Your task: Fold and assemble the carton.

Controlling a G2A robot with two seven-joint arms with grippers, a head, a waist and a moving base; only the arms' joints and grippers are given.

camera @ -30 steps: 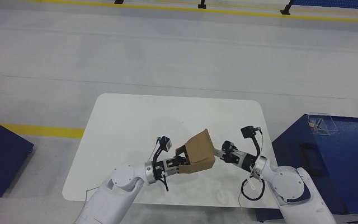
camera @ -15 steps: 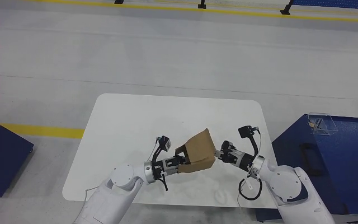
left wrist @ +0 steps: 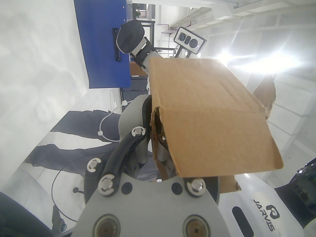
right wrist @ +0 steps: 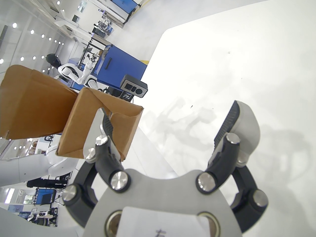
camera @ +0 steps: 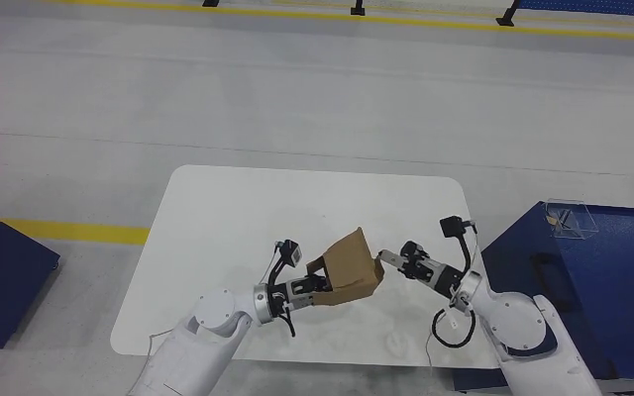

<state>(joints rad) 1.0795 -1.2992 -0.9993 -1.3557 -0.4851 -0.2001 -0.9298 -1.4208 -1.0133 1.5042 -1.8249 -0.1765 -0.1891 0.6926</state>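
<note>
Brown cardboard carton [camera: 349,265] in the pinch of the left gripper [camera: 309,288], raised clear of the white table [camera: 248,208] and tilted. Clamped by one side wall, with one finger [left wrist: 161,149] inside that wall and the carton's broad outer face lying over the jaws. Likely gripped at this near end to leave the far end, straight ahead of those fingers, free for the other arm. Only partly opened: walls splayed at an angle, flaps loose, no closed bottom to be seen.

Right gripper [camera: 389,258] spread wide, holding nothing, just beside the carton's far end. From its own wrist, one fingertip [right wrist: 105,122] against or just in front of a folded corner of the carton [right wrist: 81,124], the other finger well off to the opposite side over bare table [right wrist: 222,50]. Contact impossible to confirm. Probably opened this wide to take in a flap, or to push on it with a single pad while the left side serves as the anchor.

Judged as an early-to-middle stage: squaring the walls and folding the flaps not yet done. Next move likely calling for a firm left hold and a gentle push along a crease from the right. Risks: thin board twisting in a one-sided pinch, or a flap slipping past the open finger.
</note>
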